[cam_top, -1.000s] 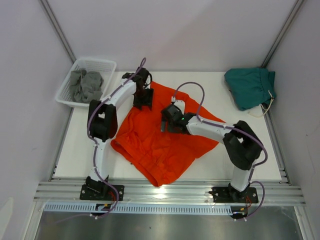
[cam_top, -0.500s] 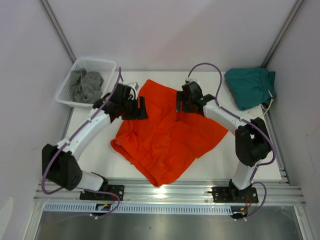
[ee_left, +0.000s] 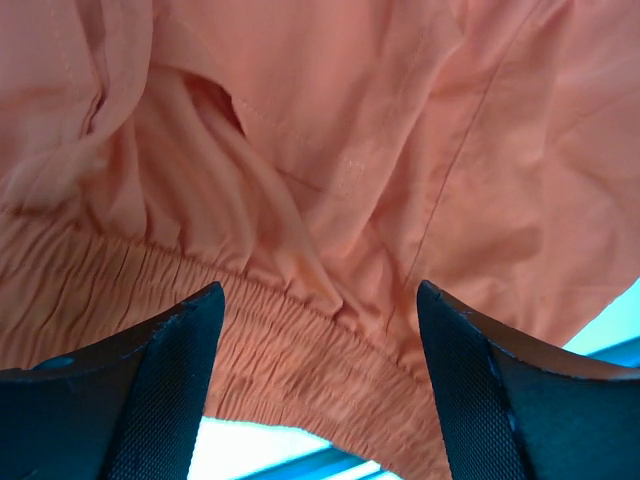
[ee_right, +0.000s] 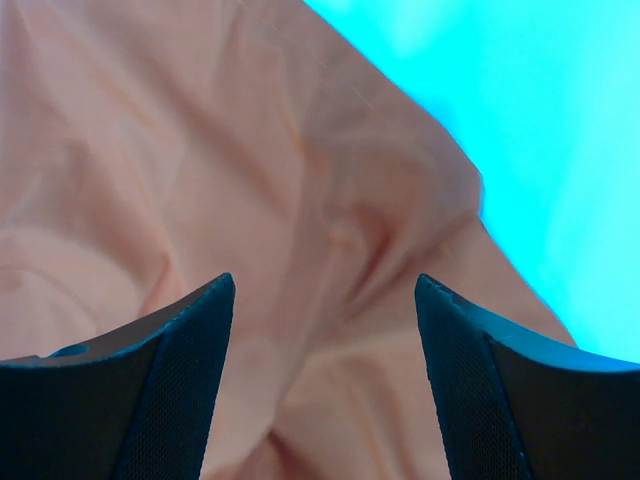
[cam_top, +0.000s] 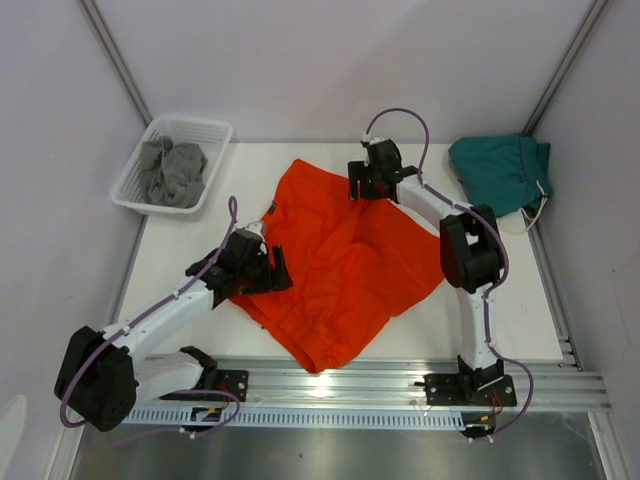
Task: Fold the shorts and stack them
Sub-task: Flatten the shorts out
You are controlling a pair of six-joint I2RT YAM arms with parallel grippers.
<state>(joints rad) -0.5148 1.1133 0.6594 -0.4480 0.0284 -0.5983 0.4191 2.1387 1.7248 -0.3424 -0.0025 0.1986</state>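
Shorts in bright orange [cam_top: 335,265] lie spread but rumpled across the middle of the worktop [cam_top: 185,250], one corner pointing toward the near edge, while the dark teal pair [cam_top: 500,172] sits bunched at the far right corner, well apart, its white drawstring [cam_top: 538,212] trailing off the side. The left tool [cam_top: 268,272] hangs at the orange pair's left edge, fingers spread wide; its wrist camera shows the gathered elastic waistband [ee_left: 300,350] running between them, not yet pinched. The right tool [cam_top: 367,182] hovers over the far edge of the same cloth, also spread, with the fabric's border and bare worktop beyond it in its wrist view. The two seem placed at opposite edges so the cloth can be gripped in two places and pulled flat before a fold, though that is only a judgement. A white basket [cam_top: 190,122] at the far left holds grey cloth [cam_top: 172,170]. No brand, label or writing can be read anywhere.
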